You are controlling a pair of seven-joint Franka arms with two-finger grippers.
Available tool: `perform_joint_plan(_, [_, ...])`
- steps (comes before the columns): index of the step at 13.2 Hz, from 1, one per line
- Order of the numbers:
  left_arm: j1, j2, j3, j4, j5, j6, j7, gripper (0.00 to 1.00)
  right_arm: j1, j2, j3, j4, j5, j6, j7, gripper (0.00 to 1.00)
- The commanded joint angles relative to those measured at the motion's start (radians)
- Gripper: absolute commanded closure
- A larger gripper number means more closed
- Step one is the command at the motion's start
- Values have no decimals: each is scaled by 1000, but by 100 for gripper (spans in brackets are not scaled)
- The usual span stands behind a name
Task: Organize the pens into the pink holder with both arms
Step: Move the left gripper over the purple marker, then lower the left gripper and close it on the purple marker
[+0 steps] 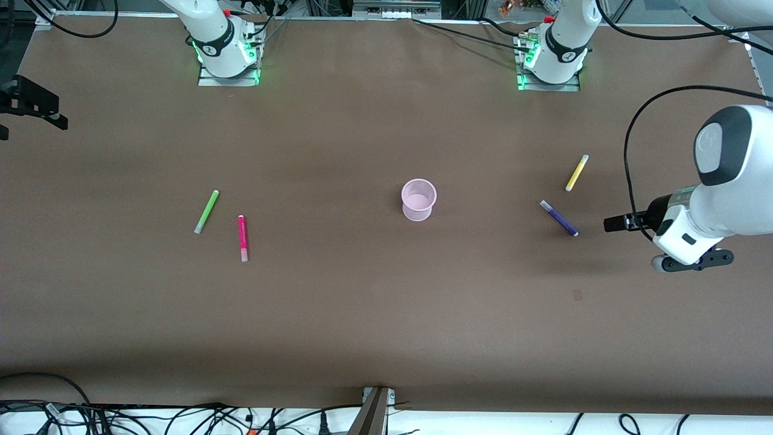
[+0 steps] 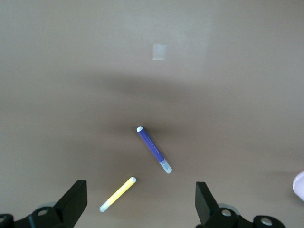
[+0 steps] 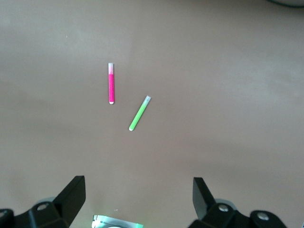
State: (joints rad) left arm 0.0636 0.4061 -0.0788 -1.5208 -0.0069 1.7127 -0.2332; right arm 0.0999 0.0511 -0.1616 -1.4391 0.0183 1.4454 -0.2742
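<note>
The pink holder stands upright mid-table with nothing in it. A light green pen and a magenta pen lie side by side toward the right arm's end. The yellow pen and the dark purple pen lie toward the left arm's end. My left gripper hangs open and empty high over the table, with the purple pen and yellow pen below it. Its white hand shows beside those two pens. My right gripper is open and empty, high above the green pen and magenta pen.
Brown paper covers the table. A small pale patch marks it nearer the front camera than the purple pen. Both arm bases glow green along the table's edge. Cables run along the edge nearest the camera.
</note>
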Motion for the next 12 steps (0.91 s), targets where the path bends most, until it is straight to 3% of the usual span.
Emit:
perform_joint_plan(1, [5, -24, -6, -146, 16, 111, -145, 0, 3, 62, -1, -3, 40, 42, -6, 0])
perform_joint_plan(7, [5, -24, -10, -412, 15, 425, -389, 0, 44, 95, 2, 2, 40, 107, -2, 0])
perform_joint_plan(12, [7, 28, -10, -460, 15, 501, -426, 0, 58, 133, 4, 3, 80, 167, -8, 0])
